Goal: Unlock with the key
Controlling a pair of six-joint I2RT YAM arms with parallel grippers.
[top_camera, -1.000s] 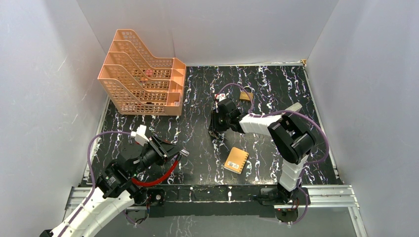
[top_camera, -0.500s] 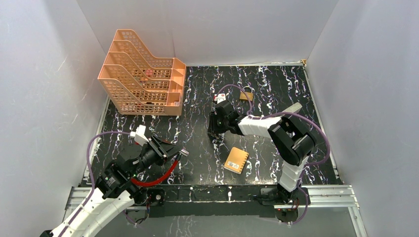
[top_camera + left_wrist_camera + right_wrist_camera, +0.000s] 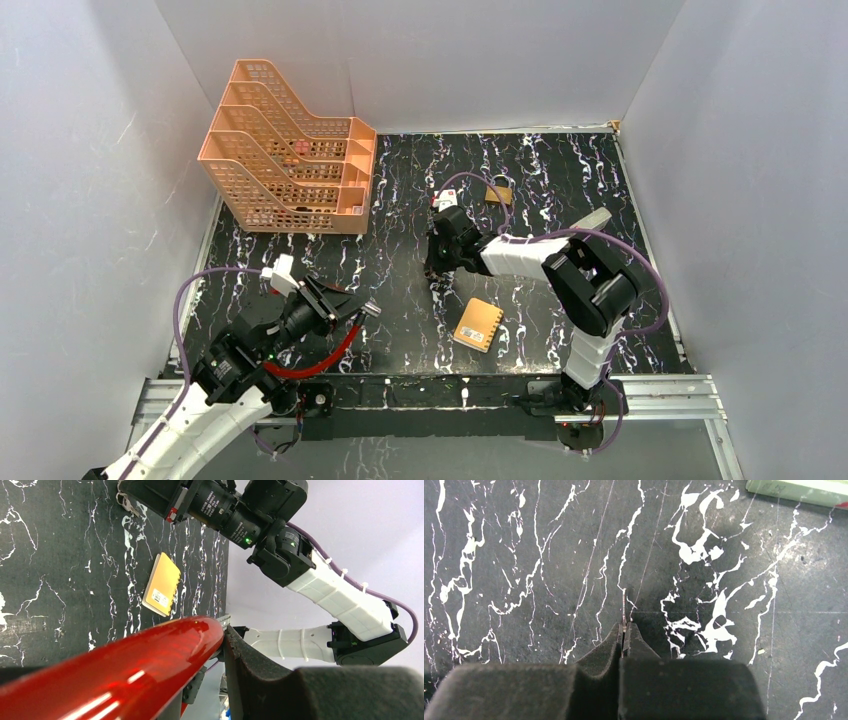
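Right fingers (image 3: pixel 611 642): closed, tips pressed together on a thin metal sliver seen edge-on, taken to be the key (image 3: pixel 623 605). The sliver sticks out ahead of the tips, low over the table (image 3: pixel 524 555); whether it touches cannot be told.

Step in hand, as judged: picking up the key. The pinch is made, the lift not yet done.

Next move calls for a straight lift without letting the thin blade twist in the pads. The key then has to go to the red cable lock, which the left fingers hold, and line up with the keyway. The keyway's facing is too small to tell.

Right arm (image 3: pixel 520 250): reaches forward and inward from its base, wrist pitched down over mid-table, near a small orange notebook (image 3: pixel 478 323).

Left fingers (image 3: pixel 250 665): clamped on the red cable loop (image 3: pixel 150 655).

Left arm (image 3: pixel 250 345): low at the near edge, angled toward the centre.
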